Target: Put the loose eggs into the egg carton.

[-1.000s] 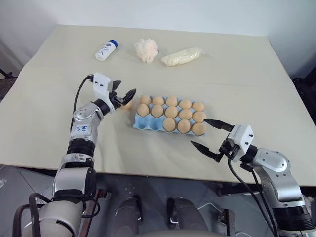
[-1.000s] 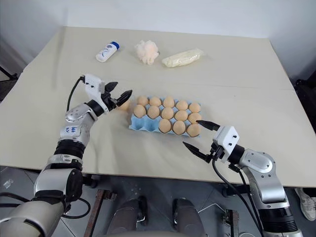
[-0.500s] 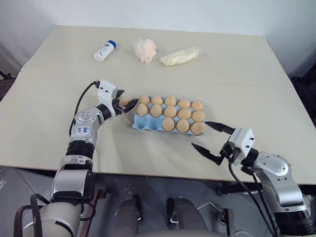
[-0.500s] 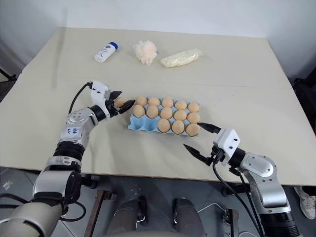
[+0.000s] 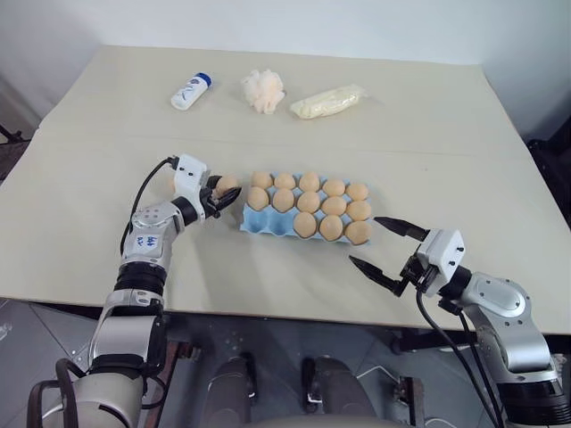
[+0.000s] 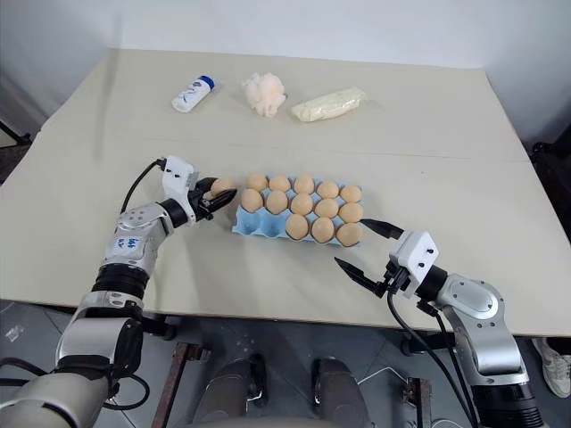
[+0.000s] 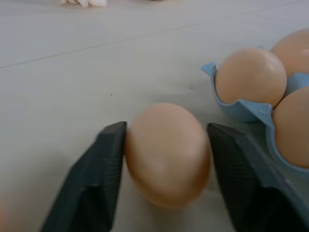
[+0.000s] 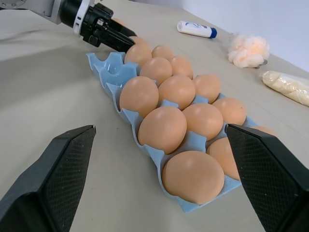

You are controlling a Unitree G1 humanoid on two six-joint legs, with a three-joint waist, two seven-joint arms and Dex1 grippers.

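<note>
The left claw (image 7: pixel 166 159) holds one loose egg (image 7: pixel 167 152) between its two fingers, low over the table (image 5: pixel 428 134); in the left wrist view both fingers touch the sides of the egg. The long axis of this egg lies roughly along the fingers, tilted a little. The egg carton (image 5: pixel 257 222) lies just beyond this claw, its long side running toward the right claw (image 5: pixel 384 248), which is wide apart and holds nothing, near the carton's other end.

The egg carton (image 5: pixel 268 223) lies near the tabletop's (image 5: pixel 446 160) middle; one loose egg (image 5: pixel 227 185) sits just beside its left end. A bottle (image 5: pixel 191 91), puff (image 5: pixel 264 90) and packet (image 5: pixel 328 102) line the far edge.
</note>
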